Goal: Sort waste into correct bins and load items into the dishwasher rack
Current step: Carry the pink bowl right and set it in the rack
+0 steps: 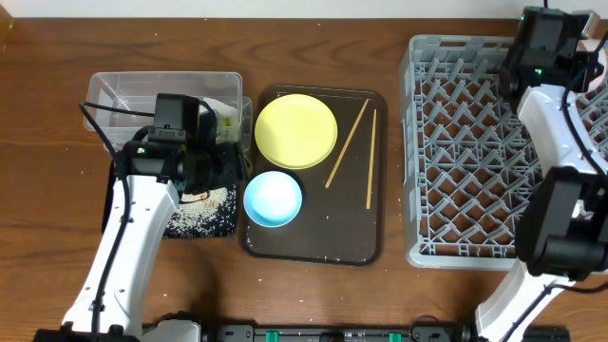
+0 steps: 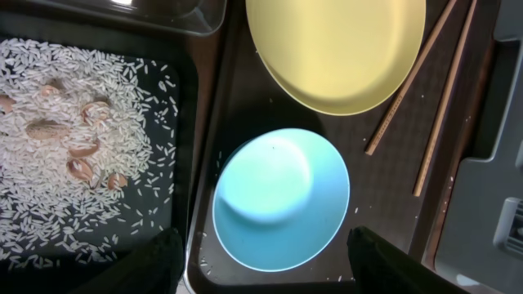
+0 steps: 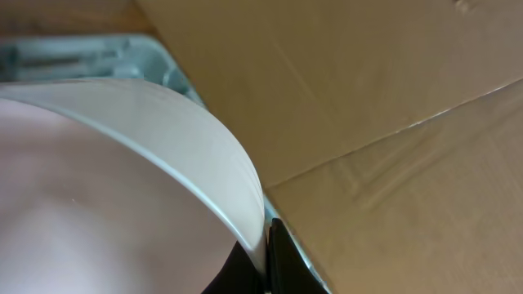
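Note:
My left gripper (image 2: 261, 249) is open and empty, its fingers on either side of the near rim of the light blue bowl (image 2: 280, 198), above it. In the overhead view it (image 1: 195, 157) sits over the seam between the black tray (image 1: 204, 217) and the brown tray. The yellow plate (image 1: 295, 131) and two chopsticks (image 1: 348, 142) lie on the brown tray. Rice (image 2: 73, 147) covers the black tray. A green-yellow wrapper (image 1: 226, 121) lies in the clear tub (image 1: 123, 90). My right gripper (image 3: 267, 241) is shut on the rim of the pale pink-white bowl (image 3: 122, 204), at the far right corner of the grey rack (image 1: 465, 152).
The dark brown serving tray (image 1: 361, 237) lies between the bins and the rack. Brown cardboard-like surfaces (image 3: 368, 122) fill the right wrist view behind the bowl. A few rice grains (image 2: 204, 263) are scattered on the serving tray.

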Controlling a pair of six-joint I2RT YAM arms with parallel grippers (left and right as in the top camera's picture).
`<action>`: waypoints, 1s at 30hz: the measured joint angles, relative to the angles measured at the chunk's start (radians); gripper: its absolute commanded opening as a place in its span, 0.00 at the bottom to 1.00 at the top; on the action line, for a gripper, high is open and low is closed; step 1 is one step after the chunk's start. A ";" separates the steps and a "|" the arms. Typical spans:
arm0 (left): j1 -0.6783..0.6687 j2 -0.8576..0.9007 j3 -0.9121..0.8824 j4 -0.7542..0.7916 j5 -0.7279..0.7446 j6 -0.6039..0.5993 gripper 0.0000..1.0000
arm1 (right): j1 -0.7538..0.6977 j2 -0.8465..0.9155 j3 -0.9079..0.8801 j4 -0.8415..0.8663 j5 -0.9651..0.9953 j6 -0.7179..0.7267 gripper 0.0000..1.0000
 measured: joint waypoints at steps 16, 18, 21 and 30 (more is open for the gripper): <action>0.000 0.000 0.000 -0.006 0.000 0.000 0.68 | -0.003 0.085 0.000 -0.004 0.063 0.001 0.01; 0.000 0.000 0.000 -0.006 0.000 0.000 0.68 | -0.003 0.085 0.000 -0.004 0.068 0.001 0.01; 0.000 0.000 0.000 -0.007 0.000 0.000 0.68 | -0.002 0.087 0.000 -0.008 0.067 0.002 0.01; 0.000 0.000 0.000 -0.008 0.000 0.000 0.68 | 0.029 0.087 0.006 -0.126 0.093 0.056 0.02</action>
